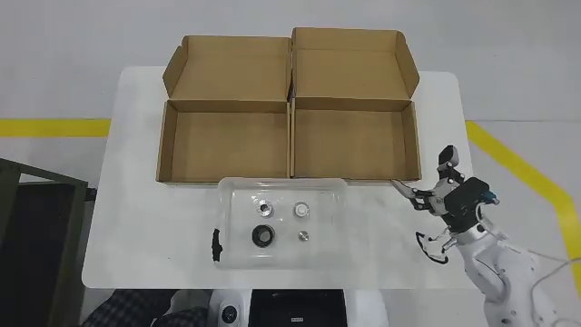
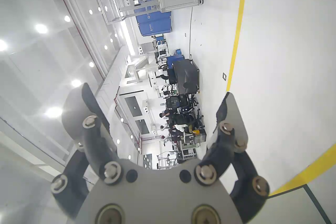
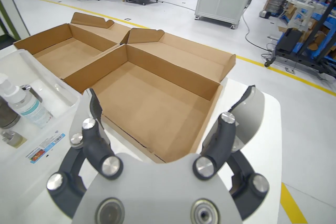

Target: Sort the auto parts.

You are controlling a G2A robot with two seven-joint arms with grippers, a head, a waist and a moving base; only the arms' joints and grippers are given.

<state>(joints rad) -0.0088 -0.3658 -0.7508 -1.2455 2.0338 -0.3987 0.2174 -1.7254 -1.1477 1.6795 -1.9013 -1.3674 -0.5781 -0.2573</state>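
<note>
A clear plastic tray (image 1: pixel 238 191) sits at the table's front centre. In it lie a black ring (image 1: pixel 263 234), a silver cylinder (image 1: pixel 265 208), a small white bottle (image 1: pixel 300 209) and a small metal nut (image 1: pixel 304 234). My right gripper (image 1: pixel 413 212) hovers open over the table's right front, beside the tray, with nothing between its fingers. The right wrist view has that gripper (image 3: pixel 170 89) facing the right cardboard box (image 3: pixel 157 104), with the bottle (image 3: pixel 26 104) and the tray (image 3: pixel 63 96) off to one side. My left gripper (image 2: pixel 156 89) is open and holds nothing, pointed out across the room.
Two open, empty cardboard boxes, left (image 1: pixel 224 145) and right (image 1: pixel 349 143), stand side by side behind the tray with their lids folded back. A small black piece (image 1: pixel 216 243) lies on the white table (image 1: pixel 136 236) just left of the tray.
</note>
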